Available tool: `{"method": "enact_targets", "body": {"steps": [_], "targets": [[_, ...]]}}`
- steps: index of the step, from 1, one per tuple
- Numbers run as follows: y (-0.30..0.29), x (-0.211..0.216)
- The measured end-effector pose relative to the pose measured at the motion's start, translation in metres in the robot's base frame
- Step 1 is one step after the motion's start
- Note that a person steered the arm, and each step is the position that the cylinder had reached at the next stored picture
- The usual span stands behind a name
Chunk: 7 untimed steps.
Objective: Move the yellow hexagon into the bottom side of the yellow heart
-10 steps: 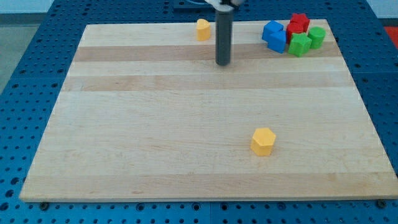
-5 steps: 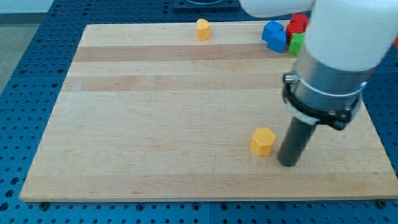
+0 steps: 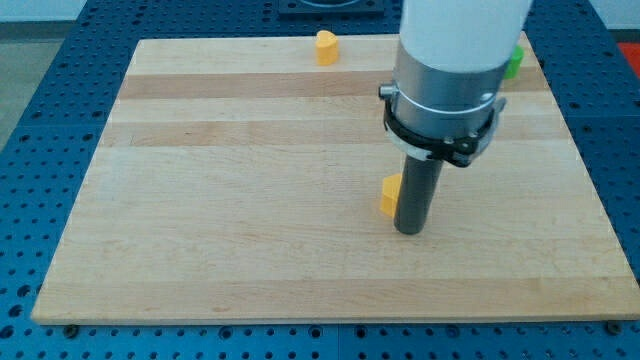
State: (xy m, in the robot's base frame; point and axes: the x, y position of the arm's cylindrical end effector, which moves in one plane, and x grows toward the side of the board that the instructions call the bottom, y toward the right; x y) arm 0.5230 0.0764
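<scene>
The yellow hexagon [image 3: 388,194] lies near the middle of the wooden board, mostly hidden behind my rod. My tip [image 3: 410,229] rests on the board touching the hexagon's right and lower side. The yellow heart [image 3: 326,46] sits at the view's top edge of the board, left of centre, far above the hexagon. The arm's white and grey body covers the upper right of the view.
A green block [image 3: 514,62] peeks out at the view's top right beside the arm; other blocks there are hidden by the arm. The wooden board [image 3: 220,200] lies on a blue perforated table.
The rod swung from the top of the board down to the hexagon's right, then pushed it up and to the left. The arm now hides the blue and red blocks.
</scene>
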Motion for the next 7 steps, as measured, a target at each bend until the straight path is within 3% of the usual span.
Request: {"method": "enact_targets", "body": {"steps": [7], "targets": [[-0.027, -0.123]]}}
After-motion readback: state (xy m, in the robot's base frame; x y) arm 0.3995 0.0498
